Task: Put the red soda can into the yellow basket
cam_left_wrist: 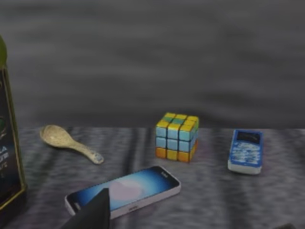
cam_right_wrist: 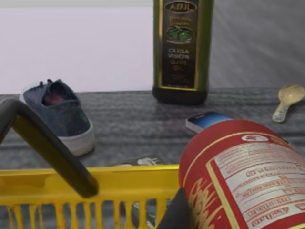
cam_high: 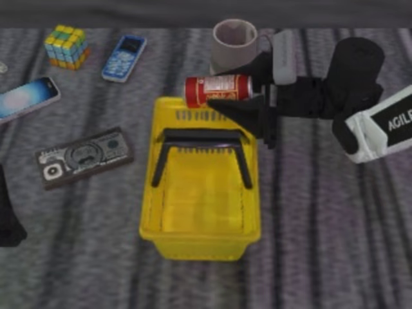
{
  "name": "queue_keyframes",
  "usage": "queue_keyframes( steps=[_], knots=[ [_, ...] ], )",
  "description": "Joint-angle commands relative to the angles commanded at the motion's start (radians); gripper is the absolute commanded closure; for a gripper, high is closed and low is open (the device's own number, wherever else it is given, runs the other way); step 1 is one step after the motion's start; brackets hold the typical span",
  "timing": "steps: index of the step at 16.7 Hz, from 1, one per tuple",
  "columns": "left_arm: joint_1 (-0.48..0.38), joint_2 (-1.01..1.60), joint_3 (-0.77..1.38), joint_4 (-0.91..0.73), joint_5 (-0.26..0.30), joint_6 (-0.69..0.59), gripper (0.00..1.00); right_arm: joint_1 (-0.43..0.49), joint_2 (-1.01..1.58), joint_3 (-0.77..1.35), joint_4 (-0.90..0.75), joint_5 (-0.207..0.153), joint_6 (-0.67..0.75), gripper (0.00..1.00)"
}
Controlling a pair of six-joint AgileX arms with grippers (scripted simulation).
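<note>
The right gripper (cam_high: 248, 96) is clamped on the red soda can (cam_high: 217, 90). The can lies on its side between the fingers, its long axis running along the far rim of the yellow basket (cam_high: 149, 212), directly over that rim. The basket interior lies on the near side of the gripper. The left gripper (cam_left_wrist: 90, 214), parked at the table's left edge: finger state cannot be determined.

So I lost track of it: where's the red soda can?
Top view: the red soda can lies sideways in the right gripper, over the yellow basket far rim, before the mug.
</note>
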Motion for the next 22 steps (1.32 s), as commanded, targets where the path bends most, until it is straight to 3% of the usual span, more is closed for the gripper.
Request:
queue_keyframes(
  steps=[11, 22],
  knots=[
    [0.000, 0.000, 0.000, 0.000, 0.000, 0.000, 0.00, 0.000, 0.000, 0.000, 0.000, 0.000, 0.000, 0.02],
    [-0.004, 0.010, 0.007, -0.007, 0.002, 0.005, 0.00, -0.006, -0.018, -0.004, -0.008, 0.009, -0.003, 0.00]
  ],
)
